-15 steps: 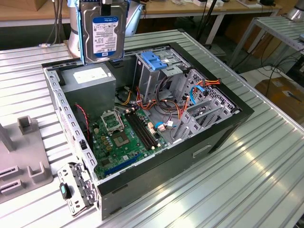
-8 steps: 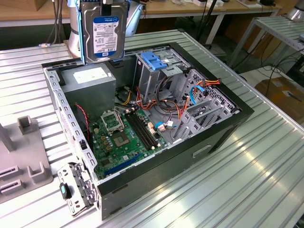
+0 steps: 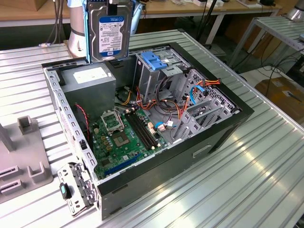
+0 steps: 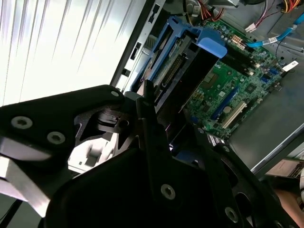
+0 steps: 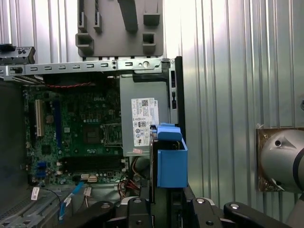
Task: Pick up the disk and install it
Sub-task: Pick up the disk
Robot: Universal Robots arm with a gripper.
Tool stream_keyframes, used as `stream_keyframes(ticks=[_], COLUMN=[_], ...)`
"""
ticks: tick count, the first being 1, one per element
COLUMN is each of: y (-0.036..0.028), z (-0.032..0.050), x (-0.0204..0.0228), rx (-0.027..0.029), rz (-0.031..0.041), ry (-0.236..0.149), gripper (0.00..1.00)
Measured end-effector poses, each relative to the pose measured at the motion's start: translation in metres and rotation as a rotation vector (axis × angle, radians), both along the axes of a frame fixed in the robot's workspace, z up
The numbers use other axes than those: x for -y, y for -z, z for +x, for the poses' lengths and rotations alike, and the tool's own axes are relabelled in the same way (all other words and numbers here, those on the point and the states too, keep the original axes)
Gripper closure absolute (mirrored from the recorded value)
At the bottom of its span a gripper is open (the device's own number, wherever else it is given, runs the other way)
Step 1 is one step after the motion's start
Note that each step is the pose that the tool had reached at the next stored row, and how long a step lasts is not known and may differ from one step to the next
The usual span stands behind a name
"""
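The disk [image 3: 109, 31] hangs upright in the air above the back of the open computer case [image 3: 228, 123], its blue-and-white label facing the exterior camera and blue rails on its sides. My gripper [image 3: 112, 4] is shut on its top edge. In the first wrist view the disk [image 5: 170, 164] is seen edge-on, a blue rail toward the camera, held over the case's wall beside the grey box with the white sticker [image 5: 142, 121]. The second wrist view looks past the black gripper [image 4: 154, 118] along the disk [image 4: 190, 61].
Inside the case lie a green motherboard [image 3: 121, 137], the grey box [image 3: 90, 83] and a tall metal cage with a blue latch [image 3: 154, 61], with loose cables beside it. A grey fixture [image 3: 23, 159] stands at the exterior view's left. The arm's base [image 3: 78, 28] is behind the disk.
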State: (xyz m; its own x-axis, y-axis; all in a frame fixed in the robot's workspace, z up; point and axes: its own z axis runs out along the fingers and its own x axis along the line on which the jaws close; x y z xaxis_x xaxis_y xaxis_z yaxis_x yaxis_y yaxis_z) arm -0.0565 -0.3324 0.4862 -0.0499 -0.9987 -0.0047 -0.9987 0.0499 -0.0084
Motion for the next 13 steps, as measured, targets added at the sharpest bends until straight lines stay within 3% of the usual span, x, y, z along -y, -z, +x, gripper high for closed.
stream_keyframes(ticks=[7,13], y=[0.0001,0.0001], z=[0.0107,0.0110], x=[0.0000,0.0000], rx=[0.0000,0.0001], rz=[0.0000,0.0001], ry=[0.000,0.000], gripper=[0.65,0.65])
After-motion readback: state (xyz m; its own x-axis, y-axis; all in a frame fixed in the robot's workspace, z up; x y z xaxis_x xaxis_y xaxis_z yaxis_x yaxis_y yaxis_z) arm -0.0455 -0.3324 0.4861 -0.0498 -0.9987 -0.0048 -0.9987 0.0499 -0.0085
